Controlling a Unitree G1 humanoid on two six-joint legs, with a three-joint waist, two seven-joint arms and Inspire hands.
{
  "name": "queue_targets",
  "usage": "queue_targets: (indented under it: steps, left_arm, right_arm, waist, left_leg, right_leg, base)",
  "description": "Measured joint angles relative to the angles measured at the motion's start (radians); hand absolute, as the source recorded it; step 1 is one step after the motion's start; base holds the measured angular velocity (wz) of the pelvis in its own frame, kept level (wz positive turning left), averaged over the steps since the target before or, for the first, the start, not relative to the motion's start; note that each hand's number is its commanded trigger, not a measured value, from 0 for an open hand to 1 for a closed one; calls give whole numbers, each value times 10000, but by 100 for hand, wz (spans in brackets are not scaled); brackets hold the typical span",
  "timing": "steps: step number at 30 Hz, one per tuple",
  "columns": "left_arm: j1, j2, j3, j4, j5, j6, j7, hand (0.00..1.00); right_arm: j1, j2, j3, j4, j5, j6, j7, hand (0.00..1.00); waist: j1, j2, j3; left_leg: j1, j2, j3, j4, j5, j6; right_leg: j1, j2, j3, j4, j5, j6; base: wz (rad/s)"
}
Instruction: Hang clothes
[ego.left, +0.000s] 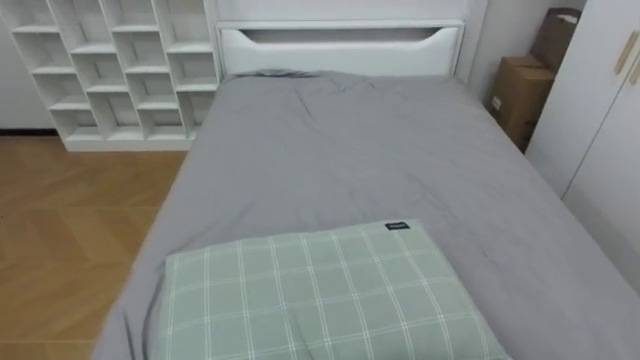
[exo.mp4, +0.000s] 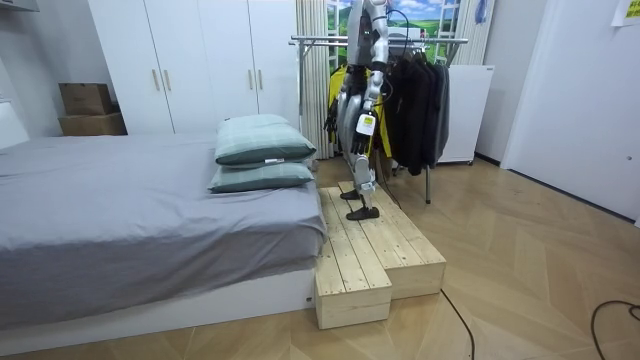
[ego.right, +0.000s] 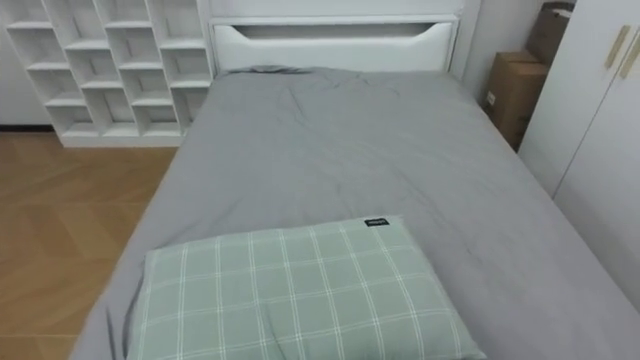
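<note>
A metal clothes rack (exo.mp4: 440, 41) stands behind me in the room view, with dark clothes (exo.mp4: 420, 100) and a yellow garment (exo.mp4: 337, 85) hanging on it. I stand on a wooden platform (exo.mp4: 370, 250) between the rack and the bed, facing the bed. My left hand (exo.mp4: 360, 142) hangs at my side, too small to read. No garment lies on the grey bed (ego.left: 350, 150) in the eye views.
A green checked pillow (ego.left: 320, 295) lies on the bed just below me, stacked on a second pillow (exo.mp4: 258, 178). A white cubby shelf (ego.left: 120, 70) stands at the far left, cardboard boxes (ego.left: 520, 95) and a white wardrobe (ego.left: 600, 120) at the right.
</note>
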Motion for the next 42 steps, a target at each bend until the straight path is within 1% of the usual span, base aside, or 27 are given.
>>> queue_targets:
  steps: [1,2,5,9,10,11,15,17,19,20,23,26,29,33,39,42]
  left_arm:
    - [0,28,-1,0,-96,50,-79,0]
    - [9,30,0,1,-210,111,-96,0]
    - [19,38,19,2,-381,226,-178,0]
    - [14,97,23,3,-376,254,-297,0]
    - [12,114,25,0,-376,304,-316,0]
    - [12,129,23,-3,-373,383,-359,0]
    - [3,158,33,-14,-373,657,-468,0]
    - [-2,178,33,-13,-376,831,-479,0]
    - [13,179,34,-13,-377,881,-478,0]
    - [-8,183,34,-17,-372,965,-479,0]
    - [7,195,50,-52,-284,1140,-483,0]
    - [9,206,148,-71,-273,1303,-489,0]
    - [1,198,244,-68,-264,1504,-498,0]
    - [-23,182,303,-72,-255,1629,-496,0]
    - [-152,185,224,-106,-272,1747,-479,0]
    - [-209,189,197,-131,-269,1801,-472,0]
  right_arm:
    - [-94,0,-1,142,60,91,21,0]
    - [-123,-2,-1,207,124,172,72,0]
    - [-162,-2,-7,216,171,212,188,0]
    - [-157,3,-8,223,188,245,294,0]
    - [-155,2,-11,224,189,347,295,0]
    - [-155,-2,-10,225,191,468,295,0]
    - [-140,-3,-7,222,418,691,294,0]
    - [-139,-4,-15,205,518,873,290,0]
    - [-136,-4,-15,198,537,915,281,0]
    - [-104,-5,-11,172,609,978,271,0]
    - [-84,-5,-15,148,836,1084,268,0]
    - [-76,-6,-14,149,834,1125,268,0]
    - [-84,-8,-17,151,833,1301,256,0]
    - [-88,1,-10,161,852,1333,180,0]
    - [-101,-4,-15,155,1233,1657,175,0]
    - [-125,-4,-10,139,1266,1672,175,0]
  waist:
    - [1,-26,24]
    - [11,-33,30]
    - [16,-50,19]
    - [1,-86,26]
    - [3,-85,31]
    - [5,-89,32]
    - [19,-93,33]
    - [22,-94,32]
    - [49,-95,33]
    - [83,-94,33]
    - [175,-99,28]
    - [183,-105,14]
    - [223,-113,-10]
    - [235,-112,-15]
    - [215,-103,-14]
    - [220,-99,-17]
  left_leg:
    - [68,0,25,-43,0,0]
    - [121,2,60,-88,-1,-1]
    - [153,0,119,-180,-1,-1]
    - [148,-3,133,-180,-2,0]
    - [148,-2,133,-164,-2,0]
    - [148,0,132,-155,-3,-1]
    - [156,3,141,-154,-7,-2]
    - [170,11,173,-167,-9,-1]
    - [232,19,223,-199,-17,0]
    - [258,25,247,-203,-28,-2]
    - [256,23,257,-213,-29,-1]
    - [233,24,255,-201,-28,-1]
    - [231,23,256,-190,-28,-1]
    - [229,22,253,-152,-29,-1]
    - [245,27,243,-155,-29,-1]
    - [257,26,255,-169,-29,-1]
  right_leg:
    - [34,0,23,-6,-10,6]
    - [68,0,51,-48,-14,6]
    - [84,-1,96,-127,-14,5]
    - [79,-5,103,-119,-13,4]
    - [75,-5,103,-122,-13,4]
    - [68,-4,98,-125,-13,5]
    - [61,-4,105,-125,-13,4]
    - [46,-4,126,-124,-13,4]
    - [37,-5,149,-123,-13,5]
    - [50,-1,232,-121,-14,5]
    - [65,-1,252,-107,-14,5]
    - [70,0,250,-86,-13,4]
    - [70,1,249,-83,-13,4]
    - [71,1,226,-62,-13,4]
    - [34,0,225,-59,-13,5]
    - [36,0,224,-78,-13,5]
  base:
    - [-5]
    - [-6]
    - [-5]
    - [-1]
    - [0]
    - [0]
    - [0]
    - [-4]
    - [-8]
    - [-9]
    - [-2]
    - [0]
    - [0]
    - [0]
    - [0]
    - [0]
